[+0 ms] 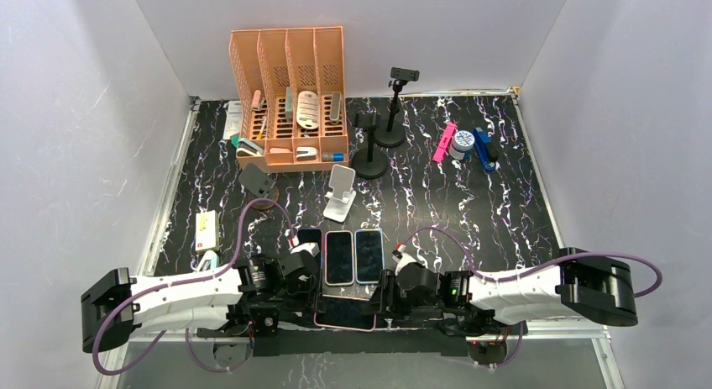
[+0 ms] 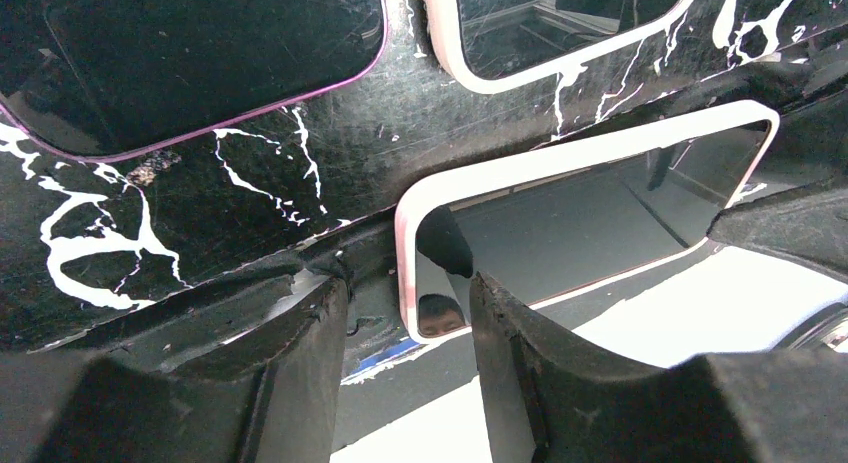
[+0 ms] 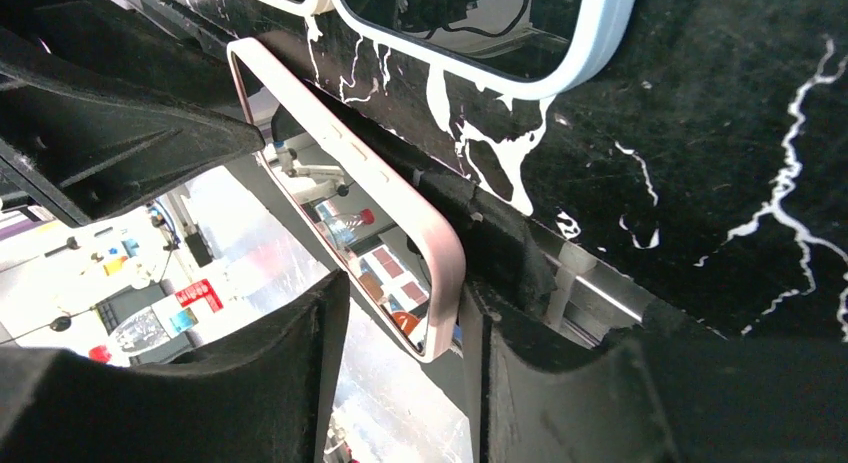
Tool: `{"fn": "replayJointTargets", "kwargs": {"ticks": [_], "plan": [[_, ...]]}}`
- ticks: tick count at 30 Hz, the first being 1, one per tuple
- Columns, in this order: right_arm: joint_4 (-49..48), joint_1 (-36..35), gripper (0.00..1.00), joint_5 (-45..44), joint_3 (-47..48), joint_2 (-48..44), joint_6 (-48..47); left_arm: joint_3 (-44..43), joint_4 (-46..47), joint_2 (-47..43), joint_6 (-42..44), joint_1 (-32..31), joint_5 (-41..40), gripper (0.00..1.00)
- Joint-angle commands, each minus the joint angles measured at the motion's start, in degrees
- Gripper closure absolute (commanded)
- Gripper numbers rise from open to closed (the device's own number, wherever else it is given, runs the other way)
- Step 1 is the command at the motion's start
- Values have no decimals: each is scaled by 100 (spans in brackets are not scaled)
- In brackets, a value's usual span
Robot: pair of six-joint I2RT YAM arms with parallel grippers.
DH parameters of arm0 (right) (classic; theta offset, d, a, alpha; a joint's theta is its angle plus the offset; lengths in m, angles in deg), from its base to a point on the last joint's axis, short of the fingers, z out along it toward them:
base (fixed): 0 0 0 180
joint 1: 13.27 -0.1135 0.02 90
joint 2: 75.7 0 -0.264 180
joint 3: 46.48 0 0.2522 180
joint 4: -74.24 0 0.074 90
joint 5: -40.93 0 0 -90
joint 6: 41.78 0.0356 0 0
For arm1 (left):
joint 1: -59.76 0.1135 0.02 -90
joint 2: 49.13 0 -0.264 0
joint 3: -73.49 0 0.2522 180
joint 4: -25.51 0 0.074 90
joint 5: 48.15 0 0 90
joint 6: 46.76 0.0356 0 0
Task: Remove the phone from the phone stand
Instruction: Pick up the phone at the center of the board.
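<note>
Both ends of a pink-rimmed phone (image 1: pixel 346 314) sit between gripper fingers at the near edge of the bench (image 1: pixel 504 196).
Your left gripper (image 2: pixel 408 283) straddles the phone's left end and your right gripper (image 3: pixel 405 283) its right end. Each pair of fingers stands partly apart around the rim, and you cannot tell whether either is clamped or loose. The phone lies lengthwise along the near edge, partly past it. Just beyond, a row of three phones (image 1: pixel 340 256) lies side by side. Farther, mid-bench, the white phone stand (image 1: pixel 340 191) sits close to that row. An orange file rack (image 1: pixel 290 95) stands at the far edge.
</note>
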Motion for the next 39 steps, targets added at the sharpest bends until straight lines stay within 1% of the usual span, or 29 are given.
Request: {"fn": "replayJointTargets", "kwargs": {"ticks": [1,4,9,11,13,14,17,18,21,24,28,31,35,39], "plan": [[-456,-8,51,123,-170,101,-30,1151,4255,705,-753,-319,632,75],[-621,-9,58,123,-135,141,-157,1151,4249,702,-758,-325,634,77],[-813,-5,69,363,14,304,-423,1151,4249,720,-753,-351,618,79],[-915,-7,71,387,47,345,-523,1151,4248,713,-750,-358,615,80],[-1027,-6,75,403,57,331,-621,1157,4248,703,-755,-363,614,80],[-1101,-7,79,415,44,322,-672,1159,4245,698,-755,-363,615,80],[-1376,-5,96,492,-1,194,-840,1176,4250,657,-767,-372,611,80],[-1450,-8,99,517,-11,118,-920,1177,4241,632,-768,-372,605,80],[-1608,-8,99,588,7,-168,-1192,1129,4121,477,-739,-371,586,80],[-1563,-5,99,624,67,-495,-1378,943,3784,172,-614,-372,512,79],[-1428,-4,99,575,112,-962,-1475,550,3205,-389,-417,-372,279,76],[-1547,-3,99,595,52,-1170,-1467,349,2974,-633,-318,-372,159,75],[-1845,-7,99,654,5,-1069,-1406,398,3170,-616,-443,-370,225,74],[-2215,-7,99,754,54,-664,-1355,623,3825,-349,-600,-372,364,74]]}}
